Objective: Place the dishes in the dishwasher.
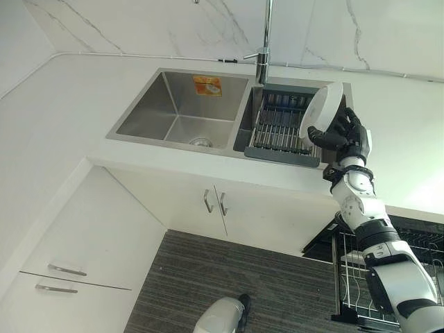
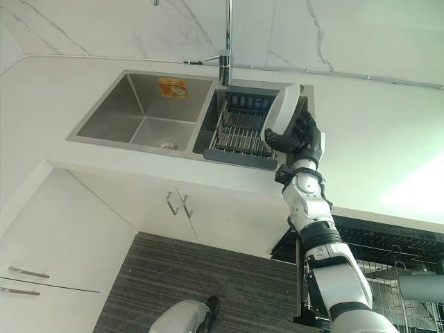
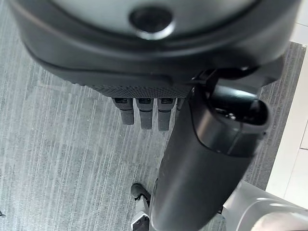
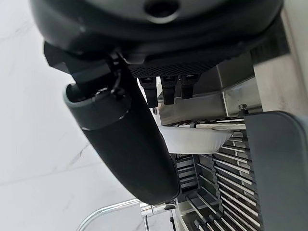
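Observation:
A white bowl point(image 1: 322, 111) is tipped on edge above the right side of the dark dish rack point(image 1: 277, 128), which sits in the sink's right basin. My right hand point(image 1: 345, 135) is open at the bowl, fingers curled behind it and thumb across its rim; the right wrist view shows the bowl point(image 4: 192, 139) past the thumb. The dishwasher's pulled-out wire rack point(image 1: 416, 257) lies low at the right, beside my right arm. My left hand point(image 3: 144, 62) hangs low over the floor, fingers relaxed and holding nothing.
The steel left basin point(image 1: 180, 104) holds no dishes. A tall faucet point(image 1: 263, 48) rises behind the divider. White counter surrounds the sink, with cabinet doors point(image 1: 215, 201) below and drawers point(image 1: 62, 277) at the left. Grey striped floor point(image 1: 229, 270) lies between.

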You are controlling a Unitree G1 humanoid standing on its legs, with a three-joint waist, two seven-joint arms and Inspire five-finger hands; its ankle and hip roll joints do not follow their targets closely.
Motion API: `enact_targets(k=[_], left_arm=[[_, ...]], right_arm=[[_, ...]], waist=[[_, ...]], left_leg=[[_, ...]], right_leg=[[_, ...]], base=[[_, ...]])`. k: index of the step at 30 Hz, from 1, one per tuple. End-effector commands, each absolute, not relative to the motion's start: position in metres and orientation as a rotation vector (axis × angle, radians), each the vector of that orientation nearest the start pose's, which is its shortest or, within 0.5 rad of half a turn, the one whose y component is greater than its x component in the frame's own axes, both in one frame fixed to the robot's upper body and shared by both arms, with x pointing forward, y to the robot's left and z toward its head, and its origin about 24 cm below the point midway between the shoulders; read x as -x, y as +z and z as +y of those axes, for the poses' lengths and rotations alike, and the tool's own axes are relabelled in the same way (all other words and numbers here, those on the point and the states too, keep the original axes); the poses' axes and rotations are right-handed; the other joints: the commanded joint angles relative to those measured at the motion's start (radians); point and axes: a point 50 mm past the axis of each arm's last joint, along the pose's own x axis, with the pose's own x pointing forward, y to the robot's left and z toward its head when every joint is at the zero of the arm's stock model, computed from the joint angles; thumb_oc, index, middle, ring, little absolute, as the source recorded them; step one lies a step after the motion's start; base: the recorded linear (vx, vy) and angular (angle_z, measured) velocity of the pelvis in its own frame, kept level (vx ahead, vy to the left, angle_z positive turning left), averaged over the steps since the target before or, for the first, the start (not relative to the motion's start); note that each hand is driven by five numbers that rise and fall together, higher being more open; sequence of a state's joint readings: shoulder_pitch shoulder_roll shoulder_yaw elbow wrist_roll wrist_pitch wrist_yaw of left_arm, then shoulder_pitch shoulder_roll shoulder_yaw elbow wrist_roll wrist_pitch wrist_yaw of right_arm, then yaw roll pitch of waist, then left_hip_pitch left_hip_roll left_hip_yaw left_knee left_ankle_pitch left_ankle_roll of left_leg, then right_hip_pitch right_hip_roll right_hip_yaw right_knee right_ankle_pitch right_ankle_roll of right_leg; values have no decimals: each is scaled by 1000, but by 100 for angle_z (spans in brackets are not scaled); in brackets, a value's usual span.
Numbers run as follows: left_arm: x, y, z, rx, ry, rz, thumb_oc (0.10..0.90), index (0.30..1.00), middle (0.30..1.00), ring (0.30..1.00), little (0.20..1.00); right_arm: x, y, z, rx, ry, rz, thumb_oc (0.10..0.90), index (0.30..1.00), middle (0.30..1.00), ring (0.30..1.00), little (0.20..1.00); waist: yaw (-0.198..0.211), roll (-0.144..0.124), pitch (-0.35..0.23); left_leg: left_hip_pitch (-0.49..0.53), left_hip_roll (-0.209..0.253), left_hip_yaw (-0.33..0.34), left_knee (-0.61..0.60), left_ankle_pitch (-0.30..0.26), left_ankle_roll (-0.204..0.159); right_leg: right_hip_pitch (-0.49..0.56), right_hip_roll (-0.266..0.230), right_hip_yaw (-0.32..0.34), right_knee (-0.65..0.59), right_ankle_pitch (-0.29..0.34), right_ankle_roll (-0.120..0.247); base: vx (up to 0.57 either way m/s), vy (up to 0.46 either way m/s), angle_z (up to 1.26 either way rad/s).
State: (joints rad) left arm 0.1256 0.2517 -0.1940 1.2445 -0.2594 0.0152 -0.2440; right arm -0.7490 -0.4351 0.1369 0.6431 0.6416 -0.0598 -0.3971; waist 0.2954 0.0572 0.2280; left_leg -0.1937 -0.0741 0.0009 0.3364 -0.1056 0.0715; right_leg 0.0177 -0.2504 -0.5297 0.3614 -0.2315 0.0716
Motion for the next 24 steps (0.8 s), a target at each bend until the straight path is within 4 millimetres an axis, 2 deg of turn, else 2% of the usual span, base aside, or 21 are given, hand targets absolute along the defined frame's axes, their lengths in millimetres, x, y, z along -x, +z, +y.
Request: enact_targets(k=[1, 7, 15, 24], left_arm=[[-8, -170, 231, 9, -42, 1447, 800, 900, 900, 900, 900], [-5, -170, 231, 2, -39, 1450, 800, 900, 900, 900, 900], [-9, -170, 231, -2, -40, 1435, 800, 900, 900, 900, 900], [-8, -169, 234, -16, -41, 1448, 800, 900, 900, 900, 900]], right_arm=[[-384, 229, -228, -245, -362, -419, 800, 900, 900, 900, 900], [-384, 225, -230, -262, -374, -414, 800, 900, 900, 900, 900], [-385, 234, -223, -252, -337, -437, 800, 900, 900, 900, 900], [-388, 238, -227, -232, -314, -418, 800, 900, 900, 900, 900]], waist=[[-4, -7, -31], [-10, -1, -25], [-12, -3, -12], [-10, -6, -18]], left_leg=[[42, 14, -21, -36, -70, -38], [51, 12, -25, -36, -74, -37], [49, 11, -30, -36, -72, -39], [61, 13, -28, -36, -79, -42]], right_leg=[[22, -67, 44, -61, 151, 85], [20, -70, 48, -61, 162, 84], [12, -71, 51, -61, 170, 85], [19, -77, 40, -61, 179, 89]], base=[[33, 26, 0], [37, 18, 1], [0, 0, 0], [0, 0, 0]])
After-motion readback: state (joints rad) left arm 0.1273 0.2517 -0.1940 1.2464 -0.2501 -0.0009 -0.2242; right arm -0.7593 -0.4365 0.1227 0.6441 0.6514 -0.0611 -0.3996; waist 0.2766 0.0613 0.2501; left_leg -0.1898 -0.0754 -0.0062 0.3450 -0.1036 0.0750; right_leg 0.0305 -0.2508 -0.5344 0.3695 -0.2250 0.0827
